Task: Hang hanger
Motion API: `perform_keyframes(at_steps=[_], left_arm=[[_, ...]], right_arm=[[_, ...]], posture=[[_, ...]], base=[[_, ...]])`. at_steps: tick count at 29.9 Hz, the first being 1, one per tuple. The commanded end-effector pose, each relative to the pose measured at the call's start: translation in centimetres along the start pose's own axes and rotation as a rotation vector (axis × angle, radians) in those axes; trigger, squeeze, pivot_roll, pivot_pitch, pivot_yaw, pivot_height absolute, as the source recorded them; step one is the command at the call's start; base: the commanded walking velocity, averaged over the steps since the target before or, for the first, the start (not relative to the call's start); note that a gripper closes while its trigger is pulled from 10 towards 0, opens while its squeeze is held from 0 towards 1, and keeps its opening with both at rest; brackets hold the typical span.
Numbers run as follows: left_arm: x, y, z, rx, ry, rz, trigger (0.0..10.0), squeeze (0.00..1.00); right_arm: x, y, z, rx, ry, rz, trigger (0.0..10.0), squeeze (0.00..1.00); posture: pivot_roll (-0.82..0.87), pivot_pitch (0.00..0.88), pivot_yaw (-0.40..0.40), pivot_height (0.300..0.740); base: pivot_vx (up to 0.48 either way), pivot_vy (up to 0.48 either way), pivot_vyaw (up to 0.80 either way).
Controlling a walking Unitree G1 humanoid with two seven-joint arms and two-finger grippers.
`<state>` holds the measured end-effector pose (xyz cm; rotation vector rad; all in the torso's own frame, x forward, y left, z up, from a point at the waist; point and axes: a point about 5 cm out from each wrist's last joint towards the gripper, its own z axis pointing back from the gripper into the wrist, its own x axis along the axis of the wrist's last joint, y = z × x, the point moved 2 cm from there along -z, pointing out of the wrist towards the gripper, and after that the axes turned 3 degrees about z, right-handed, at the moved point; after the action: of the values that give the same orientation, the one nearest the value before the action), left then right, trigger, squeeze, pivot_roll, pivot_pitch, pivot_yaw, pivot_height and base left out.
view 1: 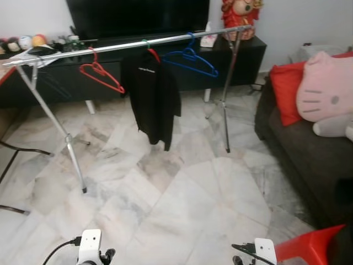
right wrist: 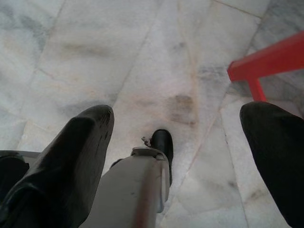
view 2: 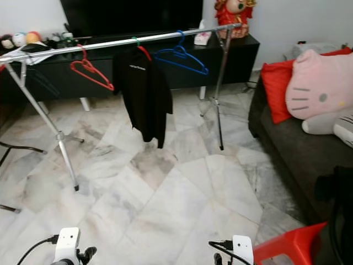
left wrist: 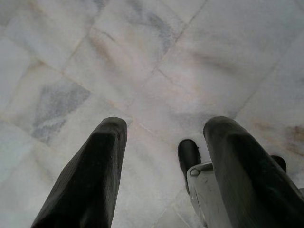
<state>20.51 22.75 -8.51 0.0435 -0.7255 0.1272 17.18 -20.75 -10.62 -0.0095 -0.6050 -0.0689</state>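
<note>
Chrome rail: the clothes rack [view 1: 127,45] spans the room from 10 o'clock to 1 o'clock of the robot's forward view, on two splayed leg stands.
Hangers: a red hanger [view 1: 101,74] hangs toward the rack's left, a blue hanger [view 1: 191,59] toward its right, and a black shirt [view 1: 153,99] on its own hanger between them.
Left gripper [left wrist: 161,171]: low at 7 o'clock, pointing down at the marble floor [view 1: 182,204]; fingers spread wide, holding nothing.
Right gripper [right wrist: 185,156]: low at 5 o'clock, also aimed at the floor; fingers parted wide, empty.
Task judgement: the hangers seen are already on the rail and neither gripper carries one, so which hanger is meant to be hung cannot be told.
Risk: a red stool [view 1: 309,245] sits just beside the right gripper; swinging that arm outward could knock it.
Risk: the rack looks light, so a bump on a splayed leg or a hard pull on the rail could tip it.
Edges: a dark sofa [view 1: 309,160] with a red cushion [view 1: 287,91] and pink plush [view 1: 325,91] closes off 2 to 4 o'clock.
Open room: bare floor lies straight ahead toward 12 o'clock, up to the rack.
</note>
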Motion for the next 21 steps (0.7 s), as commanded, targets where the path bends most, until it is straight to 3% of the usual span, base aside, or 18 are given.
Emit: perform_keyframes(at_steps=[1, 8, 14, 21], left_arm=[[-0.2, 0.54, 0.05, 0.021, 0.02, 0.007, 10.0, 0.0], [-0.2, 0.88, 0.07, 0.041, 0.024, 0.017, 10.0, 0.0], [0.1, 0.97, 0.01, 0.054, 0.017, 0.024, 10.0, 0.0], [0.18, 1.35, 0.03, 0.067, 0.022, 0.025, 10.0, 0.0]], right_arm=[[-0.11, -0.29, 0.04, -0.008, 0.01, -0.006, 10.0, 0.0], [0.02, -0.42, 0.04, -0.006, 0.007, 0.002, 10.0, 0.0], [0.18, -0.4, 0.01, -0.012, -0.003, -0.01, 10.0, 0.0], [0.14, -0.26, 0.02, -0.01, -0.008, -0.01, 10.0, 0.0]], posture=[[-0.07, 0.0, 0.036, 0.74], [-0.07, 0.0, 0.038, 0.74], [-0.09, 0.0, 0.047, 0.74], [-0.08, 0.0, 0.059, 0.74]], base=[[0.0, 0.0, -0.66], [0.0, 0.0, -0.66], [0.0, 0.416, -0.66], [0.0, 0.092, -0.66]])
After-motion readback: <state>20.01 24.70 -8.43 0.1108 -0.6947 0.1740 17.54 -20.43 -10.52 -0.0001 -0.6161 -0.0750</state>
